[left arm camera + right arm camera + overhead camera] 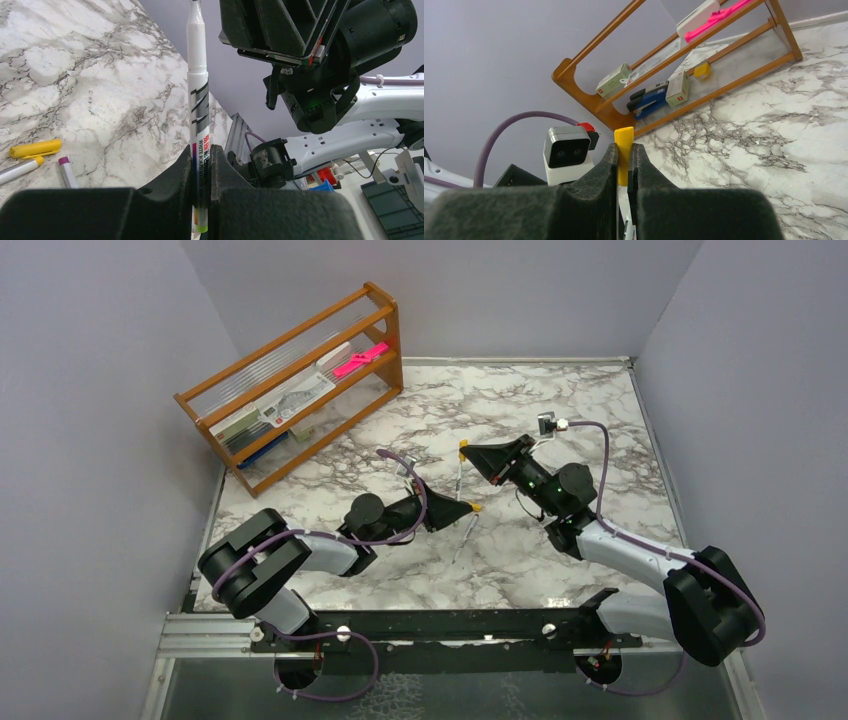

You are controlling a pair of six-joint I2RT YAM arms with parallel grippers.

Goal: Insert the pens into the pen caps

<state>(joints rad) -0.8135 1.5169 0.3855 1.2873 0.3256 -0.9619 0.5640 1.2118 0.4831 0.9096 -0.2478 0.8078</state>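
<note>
Marble tabletop (520,575): is carrying both arms at its near edge and a few loose pens near the middle.
Wooden rack (397,350): is standing in the far left corner, well apart from the work.
Left gripper (201,150): is sitting left of the meeting point, its jaws pinched nearly together on the lower barrel of the white marker (198,100).
Right gripper (624,147): is pointing in from the right and a little farther out, its jaws likewise almost closed and pinching the yellow cap (624,137) crosswise.
White marker: is being held clear of the marble. Its long axis is running away from the robot's bases, with the yellow-green butt at the left fingers and the bare nib end leading.
Yellow cap: is sticking out past the right fingers, just beyond the marker's far end in the overhead view.
Line-up: cap and marker are seeming to share one line, with the cap on the far side of the nib. A white strip is showing under the cap between the right fingers, probably the marker's neck. Whether the nib is already entering the mouth cannot be told.
Coming move, as a judgement: it is calling for a push along that shared axis. Both arms are equally near, and any tilt is risking a jam.
Loose pieces: a spare yellow cap (35,148), a yellow-ended pen (17,169) just beside it and a purple-ended pen (66,172) are lying on the marble.
</note>
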